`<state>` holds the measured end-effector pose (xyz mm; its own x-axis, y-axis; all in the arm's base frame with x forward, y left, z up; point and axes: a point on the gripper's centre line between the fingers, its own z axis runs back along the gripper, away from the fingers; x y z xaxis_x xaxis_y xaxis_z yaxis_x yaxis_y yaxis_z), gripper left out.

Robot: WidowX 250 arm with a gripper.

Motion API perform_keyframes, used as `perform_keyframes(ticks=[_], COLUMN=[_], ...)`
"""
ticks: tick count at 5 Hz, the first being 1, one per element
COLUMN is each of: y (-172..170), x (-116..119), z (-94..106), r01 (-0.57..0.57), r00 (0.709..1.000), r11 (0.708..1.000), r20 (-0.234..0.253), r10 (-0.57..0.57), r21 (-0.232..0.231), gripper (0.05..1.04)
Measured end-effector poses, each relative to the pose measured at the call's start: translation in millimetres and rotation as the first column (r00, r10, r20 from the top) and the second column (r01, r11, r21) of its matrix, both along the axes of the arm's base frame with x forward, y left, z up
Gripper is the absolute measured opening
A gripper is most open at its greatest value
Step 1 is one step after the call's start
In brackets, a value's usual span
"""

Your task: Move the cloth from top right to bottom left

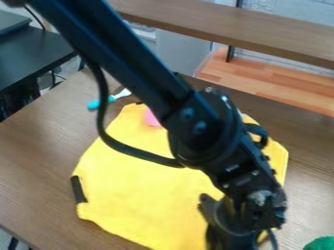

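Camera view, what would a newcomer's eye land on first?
A bright yellow cloth, spread across the brown wood-look table, stands out first. Over it, a black jointed robot arm slants down from the upper left. A small pink object shows near the cloth's top edge.

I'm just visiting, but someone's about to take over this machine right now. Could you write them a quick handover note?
Claw: low over the lower right part of the yellow cloth; whether it grips the cloth, I can't tell.
Cloth: spread across the middle of the table, down to the view's bottom edge. A pink thing shows at its upper part.
Done: nothing I can confirm; the cloth isn't confined to the bottom left.
Left: probably to shift it further that way, then let go and lift clear.
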<state>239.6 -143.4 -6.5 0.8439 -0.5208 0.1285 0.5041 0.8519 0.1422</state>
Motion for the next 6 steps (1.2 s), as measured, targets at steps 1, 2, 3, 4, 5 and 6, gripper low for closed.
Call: perform_keyframes(ticks=[1,2,3,4,5,6], y=[12,39,71,110,156,186], x=[6,16,23,33,45,59], z=[19.1,31.9,42.2,49.6,60.2,70.7], r01=[-0.007,-0.01,0.025,0.089,0.234,0.419], r00=[1.0,1.0,0.999,0.995,0.972,0.907], r11=[0.998,0.993,0.988,0.983,0.959,0.895], r20=[0.009,-0.006,-0.023,-0.04,0.028,0.097], r10=[0.008,0.01,-0.029,-0.097,-0.233,-0.409], r21=[-0.06,-0.12,-0.153,-0.161,-0.158,-0.152], gripper=[0.068,0.059,0.059,0.059,0.059,0.059])
